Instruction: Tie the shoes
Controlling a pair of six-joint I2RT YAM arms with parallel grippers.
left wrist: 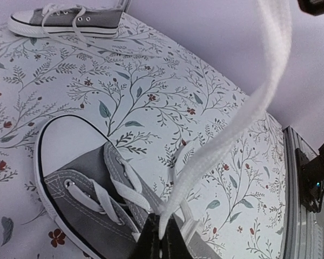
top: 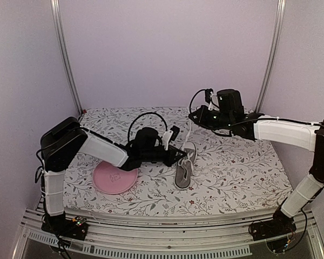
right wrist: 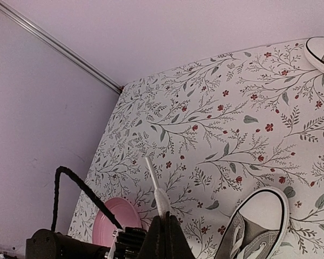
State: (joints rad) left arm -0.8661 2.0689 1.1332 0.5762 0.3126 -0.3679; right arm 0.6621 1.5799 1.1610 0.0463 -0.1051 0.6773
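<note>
One grey sneaker [top: 185,167] lies mid-table, toe toward the far edge; it also shows in the left wrist view [left wrist: 81,199] and the right wrist view [right wrist: 256,226]. My left gripper [top: 179,152] is shut on its white lace [left wrist: 205,162] right at the shoe's eyelets [left wrist: 162,237]. The lace rises in a slack curve to my right gripper [top: 192,114], which is shut on the lace end [right wrist: 161,197], held high above the table [right wrist: 164,221]. The second sneaker [left wrist: 65,21] lies at the far side [right wrist: 321,54], largely hidden behind the right arm in the top view.
A round pink plate [top: 115,177] lies left of the shoe, under the left arm, and shows in the right wrist view [right wrist: 116,218]. The floral table cover [top: 232,172] ends at a metal rail at the near edge. Purple walls stand around.
</note>
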